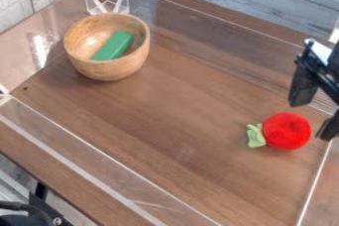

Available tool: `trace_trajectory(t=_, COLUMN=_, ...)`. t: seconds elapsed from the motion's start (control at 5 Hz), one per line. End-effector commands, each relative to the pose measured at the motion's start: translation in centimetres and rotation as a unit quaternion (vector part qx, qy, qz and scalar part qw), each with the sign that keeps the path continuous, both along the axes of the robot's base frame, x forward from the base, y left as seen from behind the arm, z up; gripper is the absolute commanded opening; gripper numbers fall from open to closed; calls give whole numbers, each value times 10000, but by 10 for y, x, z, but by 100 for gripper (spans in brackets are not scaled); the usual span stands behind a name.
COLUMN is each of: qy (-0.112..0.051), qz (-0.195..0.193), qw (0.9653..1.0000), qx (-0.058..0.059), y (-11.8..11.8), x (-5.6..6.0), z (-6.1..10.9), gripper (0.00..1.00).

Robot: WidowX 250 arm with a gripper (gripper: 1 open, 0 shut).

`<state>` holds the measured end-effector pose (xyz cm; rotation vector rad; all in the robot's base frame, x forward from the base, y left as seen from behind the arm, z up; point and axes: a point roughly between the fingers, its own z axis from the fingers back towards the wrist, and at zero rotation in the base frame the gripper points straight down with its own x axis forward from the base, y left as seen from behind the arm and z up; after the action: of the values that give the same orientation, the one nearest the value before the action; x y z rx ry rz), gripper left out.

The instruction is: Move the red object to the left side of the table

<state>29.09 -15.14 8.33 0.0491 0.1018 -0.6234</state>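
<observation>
The red object [287, 131], a small round soft toy fruit with a light-green tuft on its left end, lies on the dark wood-grain table [172, 111] near the right edge. My gripper [318, 106] hangs just above and to the right of it at the right border of the view, its two dark fingers spread wide apart with nothing between them. One finger [300, 84] shows above the fruit; the other is partly cut off by the frame edge. The fingers do not touch the fruit.
A wooden bowl [106, 47] holding an elongated green object [117, 44] stands at the back left. A low clear plastic rim [79, 166] runs around the tabletop. Bare wood lies between the bowl and the fruit.
</observation>
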Motion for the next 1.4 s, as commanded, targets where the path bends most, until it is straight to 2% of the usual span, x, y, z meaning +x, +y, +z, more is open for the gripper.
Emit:
trace_trajectory(t=0.0, qy=-135, qz=-299, qw=9995, qx=16, y=3, x=1, z=4, gripper=100)
trace_trajectory(t=0.4, qy=-36, qz=260, qw=9995, qx=188, y=4, x=8, z=-24, gripper=100)
trace_trajectory(t=0.8, qy=-144, qz=66, qw=9992, qx=378, y=3, x=3, z=-16, gripper=100)
trace_trajectory(t=1.2, qy=-206, qz=736, qw=9953, qx=593, y=18, x=12, z=-16, gripper=100)
